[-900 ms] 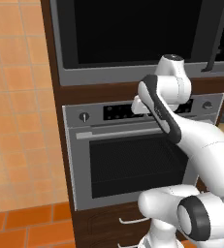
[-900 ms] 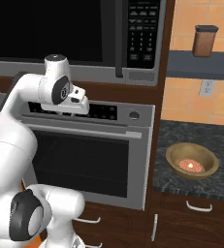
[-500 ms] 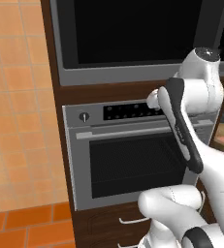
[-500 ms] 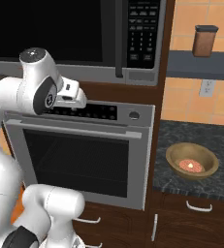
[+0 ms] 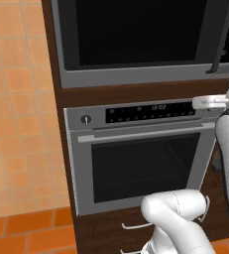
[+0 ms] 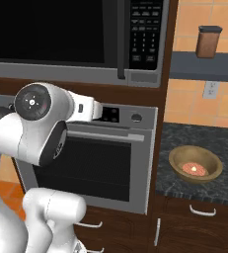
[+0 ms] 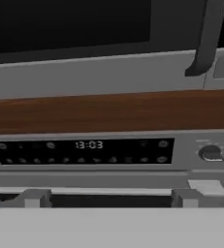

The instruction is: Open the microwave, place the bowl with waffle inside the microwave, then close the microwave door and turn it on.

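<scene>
Jaws of the gripper [image 7: 108,198] stand apart at frame bottom, aimed below the microwave door [image 6: 56,37]. Bowl with waffle [image 6: 195,164] waits lower right on the counter [image 6: 184,188], since that door looks shut.

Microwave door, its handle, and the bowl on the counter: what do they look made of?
The microwave door looks like glossy black glass in a brushed grey steel frame. Its handle is a dark vertical bar, likely plastic or coated metal; the render leaves that open. The bowl with waffle looks like tan-brown wood or glazed ceramic, with a smooth matte rim.
</scene>
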### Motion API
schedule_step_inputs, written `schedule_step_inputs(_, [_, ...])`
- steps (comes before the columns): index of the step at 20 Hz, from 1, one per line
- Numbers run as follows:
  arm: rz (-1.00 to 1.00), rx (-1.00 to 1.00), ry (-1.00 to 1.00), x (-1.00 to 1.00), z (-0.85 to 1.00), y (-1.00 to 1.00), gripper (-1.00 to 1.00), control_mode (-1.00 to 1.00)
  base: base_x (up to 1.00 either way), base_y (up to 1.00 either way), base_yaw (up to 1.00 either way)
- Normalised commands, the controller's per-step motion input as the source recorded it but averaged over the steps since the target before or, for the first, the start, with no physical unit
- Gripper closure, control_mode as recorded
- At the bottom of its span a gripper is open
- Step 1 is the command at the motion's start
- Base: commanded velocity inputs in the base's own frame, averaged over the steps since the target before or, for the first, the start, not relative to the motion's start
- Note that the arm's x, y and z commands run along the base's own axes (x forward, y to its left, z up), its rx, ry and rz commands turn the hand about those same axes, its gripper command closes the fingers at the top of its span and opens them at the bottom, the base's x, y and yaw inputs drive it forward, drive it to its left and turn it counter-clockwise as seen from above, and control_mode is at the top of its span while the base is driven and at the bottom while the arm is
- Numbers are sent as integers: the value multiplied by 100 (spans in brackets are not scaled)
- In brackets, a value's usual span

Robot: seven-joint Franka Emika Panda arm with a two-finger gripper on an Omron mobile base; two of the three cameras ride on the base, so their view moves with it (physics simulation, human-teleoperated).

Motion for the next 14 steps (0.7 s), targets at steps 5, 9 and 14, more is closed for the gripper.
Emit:
schedule_step_inputs(5, [-4, 2, -10, 4, 89, -73, -100, -100, 0, 0, 0])
schedule_step_inputs(9, [-2, 8, 9, 35, 62, -58, -100, -100, 0, 0, 0])
schedule_step_inputs(14, [-3, 3, 8, 49, 36, -18, -100, -100, 0, 0, 0])
